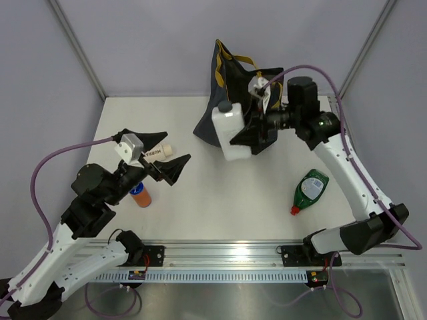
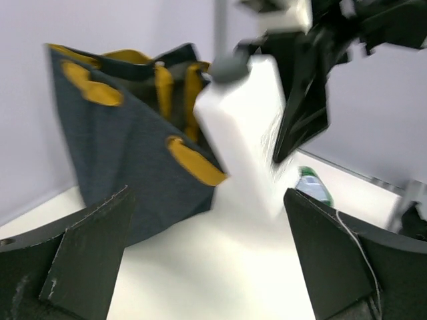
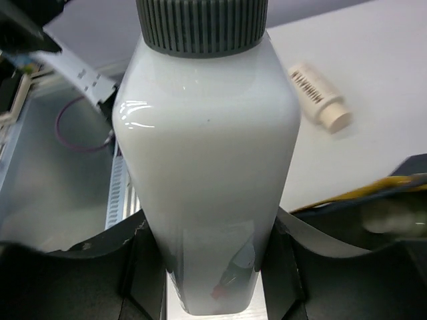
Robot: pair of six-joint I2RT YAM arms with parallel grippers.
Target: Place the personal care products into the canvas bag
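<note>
At the far middle of the table (image 1: 220, 200) the canvas bag (image 1: 225, 70) stands upright, its mustard handles raised at the mouth; just in front of its near side the right gripper (image 1: 247, 130) is clamped on the white bottle (image 1: 230, 133), whose dark ribbed cap fills the top of the right wrist view; the fingers (image 3: 100, 267) press the lower body from both sides, and the bottle is off the table, tilted, and outside the bag; the left wrist view shows it blurred, beside the bag rather than over the opening. On the left side, the left gripper (image 1: 177, 147) has its two fingers spread wide with nothing caught between them in its own wrist view; from above, the cream labelled bottle (image 1: 159, 153) lies on its side between those fingers, though whether they touch it cannot be told. The orange bottle (image 1: 140, 195) with its blue cap stands upright close by the left arm; the green bottle (image 1: 310, 188) lies on its side well over to the right, red cap toward the near edge, apart from both grippers.
</note>
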